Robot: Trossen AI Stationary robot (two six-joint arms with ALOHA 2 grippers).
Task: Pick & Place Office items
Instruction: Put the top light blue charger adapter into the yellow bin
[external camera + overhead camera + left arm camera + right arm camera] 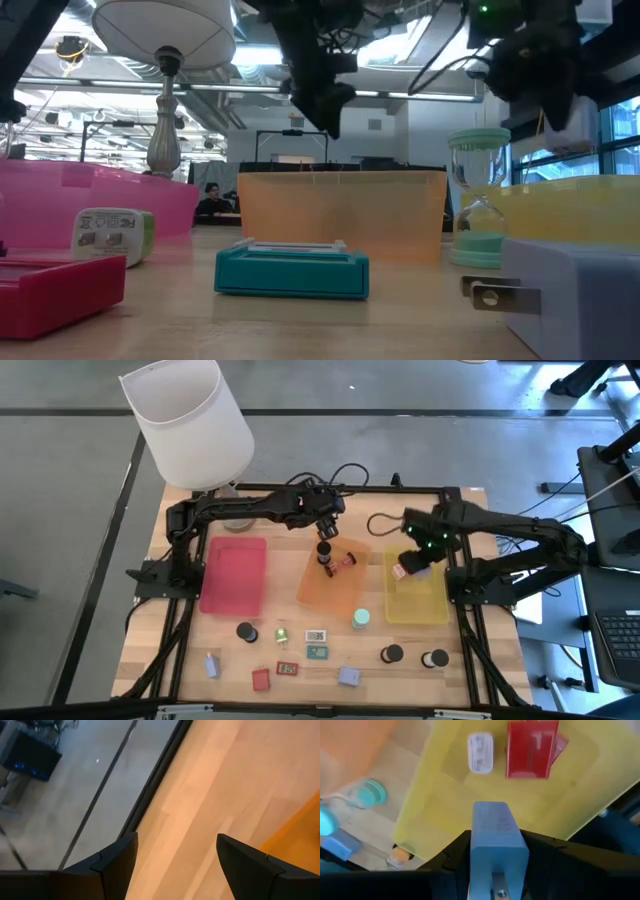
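2 grippers – right gripper (495, 885) clamps lavender block (497, 840); left gripper (172, 865) open

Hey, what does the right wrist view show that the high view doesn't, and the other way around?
Only the right wrist view shows the yellow tray's contents plainly: a red block and a small white item, plus the lavender block clamped in the right pincer.

Only the high view shows the left pincer above the orange tray, the pink tray and the lamp.

Both show the yellow tray and the teal round item beside it.
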